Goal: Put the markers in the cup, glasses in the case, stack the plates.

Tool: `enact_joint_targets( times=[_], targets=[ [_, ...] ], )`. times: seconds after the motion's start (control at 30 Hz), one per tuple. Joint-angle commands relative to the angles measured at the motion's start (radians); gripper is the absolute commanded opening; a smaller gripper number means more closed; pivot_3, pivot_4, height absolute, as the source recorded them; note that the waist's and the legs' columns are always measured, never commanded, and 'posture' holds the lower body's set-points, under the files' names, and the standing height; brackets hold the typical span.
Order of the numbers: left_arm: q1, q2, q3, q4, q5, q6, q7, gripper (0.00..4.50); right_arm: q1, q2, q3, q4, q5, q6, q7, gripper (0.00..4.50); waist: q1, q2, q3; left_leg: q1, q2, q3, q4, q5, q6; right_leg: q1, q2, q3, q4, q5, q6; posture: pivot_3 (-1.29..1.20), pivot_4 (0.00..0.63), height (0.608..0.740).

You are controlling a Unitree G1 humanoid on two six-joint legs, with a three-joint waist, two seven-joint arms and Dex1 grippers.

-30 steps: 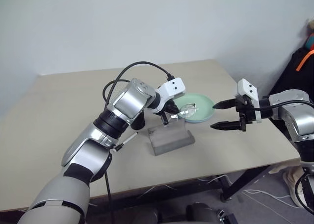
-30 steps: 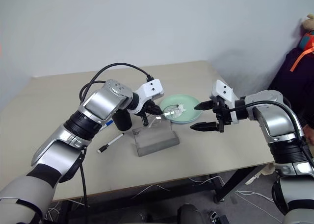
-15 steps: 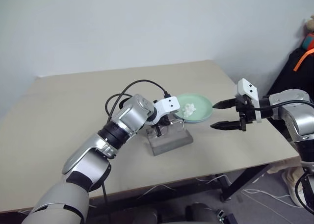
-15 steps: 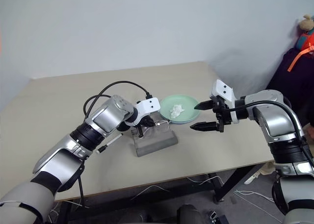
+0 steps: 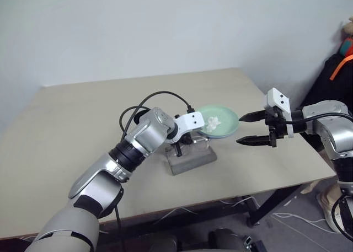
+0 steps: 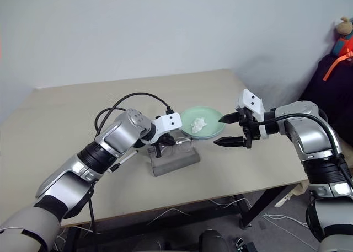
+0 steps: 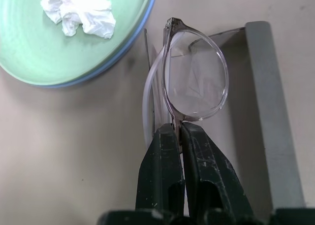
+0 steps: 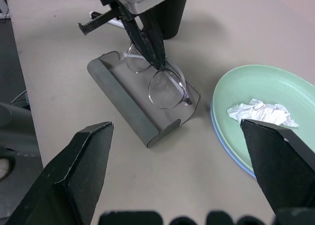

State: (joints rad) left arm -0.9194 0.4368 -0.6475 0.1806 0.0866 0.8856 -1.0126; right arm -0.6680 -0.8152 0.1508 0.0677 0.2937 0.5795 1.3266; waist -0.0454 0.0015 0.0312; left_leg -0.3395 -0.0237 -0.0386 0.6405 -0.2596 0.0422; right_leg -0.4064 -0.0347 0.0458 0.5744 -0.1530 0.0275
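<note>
Even, soft light; faint shadows on table. Head views sharp. Right wrist view: near fingers blurred.

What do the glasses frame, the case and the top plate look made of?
Glasses: clear, glossy plastic frame, see-through at the rim. Case: matte grey, fabric-like skin, no glare; core unclear. Green plate: likely smooth plastic, even colour, soft sheen.
</note>
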Motion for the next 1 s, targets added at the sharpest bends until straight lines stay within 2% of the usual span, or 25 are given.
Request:
enact_joint_targets(
  times=[0.03, 0.47, 1.0],
  targets=[
    [-0.007, 0.005, -0.002, -0.026, 0.004, 0.022, -0.015, 0.03, -0.020, -0.005, -0.024, -0.017, 0.011, -0.015, -0.004, 4.50, 0.000, 0.000, 0.000, 0.000, 0.000, 0.000, 0.000, 0.000, 0.000, 0.000, 0.000, 0.000, 0.000, 0.000, 0.000, 0.00, 0.000, 0.727],
    [-0.061, 0.043, 0.032, -0.084, 0.004, 0.046, -0.021, 0.03, -0.013, 0.001, -0.023, -0.021, 0.012, -0.022, -0.010, 4.50, 0.000, 0.000, 0.000, -0.001, 0.000, 0.000, 0.000, 0.000, 0.000, -0.001, 0.001, 0.000, 0.000, 0.000, 0.000, 0.00, 0.000, 0.727],
    [-0.059, 0.069, 0.033, -0.173, -0.018, 0.098, -0.030, 0.03, -0.009, -0.001, -0.023, -0.027, 0.016, -0.021, -0.013, 4.50, 0.000, 0.000, 0.000, -0.001, 0.000, 0.000, 0.001, 0.000, 0.000, -0.001, 0.001, 0.001, 0.000, 0.000, 0.000, 0.00, 0.000, 0.727]
  ],
)
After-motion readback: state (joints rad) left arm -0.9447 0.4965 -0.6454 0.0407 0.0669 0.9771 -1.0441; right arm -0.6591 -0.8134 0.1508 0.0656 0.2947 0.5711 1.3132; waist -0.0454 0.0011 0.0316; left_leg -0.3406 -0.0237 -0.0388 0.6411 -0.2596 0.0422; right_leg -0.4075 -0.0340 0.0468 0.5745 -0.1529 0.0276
